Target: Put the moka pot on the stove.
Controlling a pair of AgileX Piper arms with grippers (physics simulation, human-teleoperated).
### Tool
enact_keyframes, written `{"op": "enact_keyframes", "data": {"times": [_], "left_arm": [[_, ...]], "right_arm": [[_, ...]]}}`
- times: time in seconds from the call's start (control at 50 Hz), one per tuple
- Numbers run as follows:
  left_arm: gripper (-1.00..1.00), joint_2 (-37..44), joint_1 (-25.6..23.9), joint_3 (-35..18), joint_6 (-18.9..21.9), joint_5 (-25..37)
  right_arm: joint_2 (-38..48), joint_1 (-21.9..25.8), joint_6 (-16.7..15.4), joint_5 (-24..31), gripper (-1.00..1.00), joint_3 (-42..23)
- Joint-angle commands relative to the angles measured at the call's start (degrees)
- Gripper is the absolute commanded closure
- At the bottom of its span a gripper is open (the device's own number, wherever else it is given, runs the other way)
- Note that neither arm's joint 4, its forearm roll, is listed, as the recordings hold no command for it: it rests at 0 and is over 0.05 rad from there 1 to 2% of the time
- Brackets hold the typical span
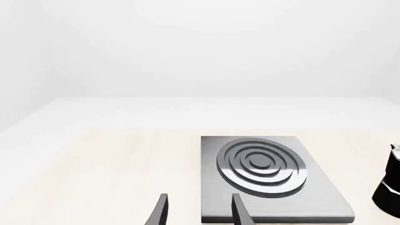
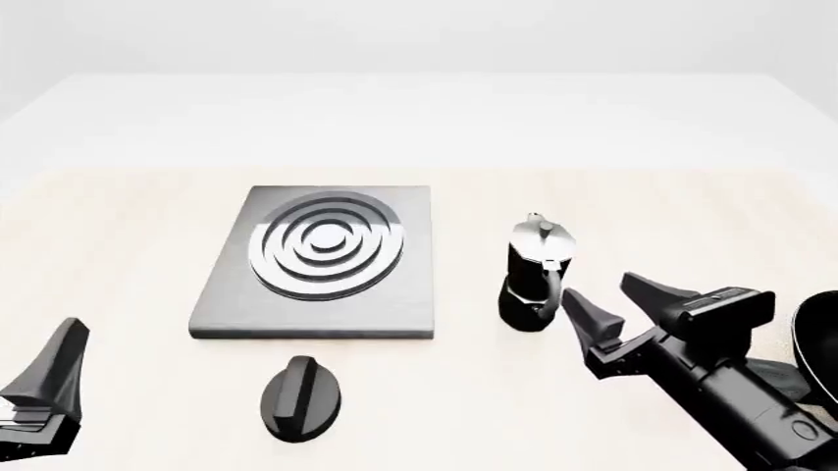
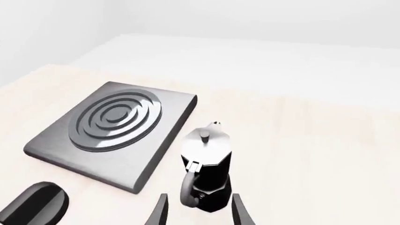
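Moka pot point(image 2: 535, 275), black with silver lid, is standing beside the grey square stove point(image 2: 321, 263). Right hand point(image 2: 626, 312) is hovering wide open, holding nothing; it should be straddling the curved handle squarely.

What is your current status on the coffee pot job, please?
Right pincer open, just short of small black moka pot, empty. Left pincer open, idle. Pot upright on table beside flat grey stove slab; burner bare. Black oval knob off the path.

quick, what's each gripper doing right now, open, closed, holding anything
Left gripper: open, empty.
Right gripper: open, empty, beside the moka pot.
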Motion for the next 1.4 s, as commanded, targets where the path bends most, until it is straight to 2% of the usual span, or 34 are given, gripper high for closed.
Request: {"op": "enact_keyframes", "data": {"times": [0.02,0.7,1.4], "left_arm": [[-1.0,0.0,0.0,0.0,0.0,0.0],[-1.0,0.0,0.0,0.0,0.0,0.0],[-1.0,0.0,0.0,0.0,0.0,0.0]], "right_arm": [[2.33,0.21,0.29,-1.32,-1.0,-0.89],[11.66,0.53,1.55,-8.47,-1.0,-1.19],[18.43,1.44,2.49,-12.25,-1.0,-2.91]]}}
